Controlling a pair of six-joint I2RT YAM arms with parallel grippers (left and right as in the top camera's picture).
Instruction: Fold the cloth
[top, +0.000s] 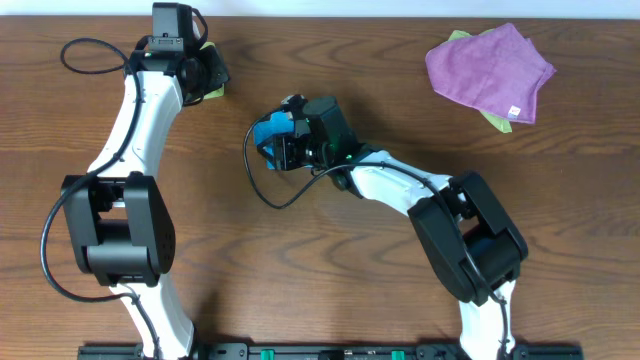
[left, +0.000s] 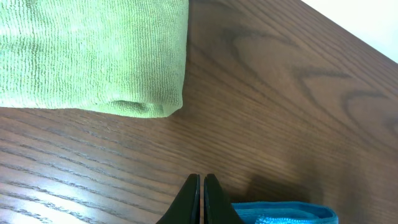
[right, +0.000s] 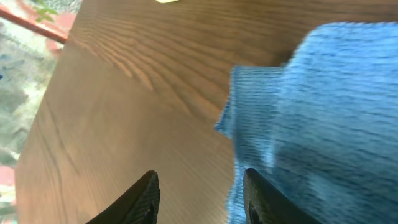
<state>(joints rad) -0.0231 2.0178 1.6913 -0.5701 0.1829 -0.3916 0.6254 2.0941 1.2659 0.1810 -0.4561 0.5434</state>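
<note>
The sky-blue cloth (top: 267, 130) lies bunched small on the wooden table near the centre, mostly hidden under my right wrist. In the right wrist view the cloth (right: 323, 99) fills the right side. My right gripper (right: 200, 175) is open, with one finger over the cloth's left edge and the other over bare wood; overhead it (top: 285, 145) sits right at the cloth. My left gripper (left: 202, 179) is shut and empty, raised over the table, at the far left overhead (top: 212, 72). A blue cloth edge (left: 280, 213) shows beside its right finger.
A folded lime-green cloth (left: 93, 50) lies just ahead of my left gripper, peeking out beside it overhead (top: 210, 93). A purple cloth (top: 490, 68) lies on another lime-green cloth (top: 497, 121) at the far right. A black cable (top: 262, 185) loops by the right arm.
</note>
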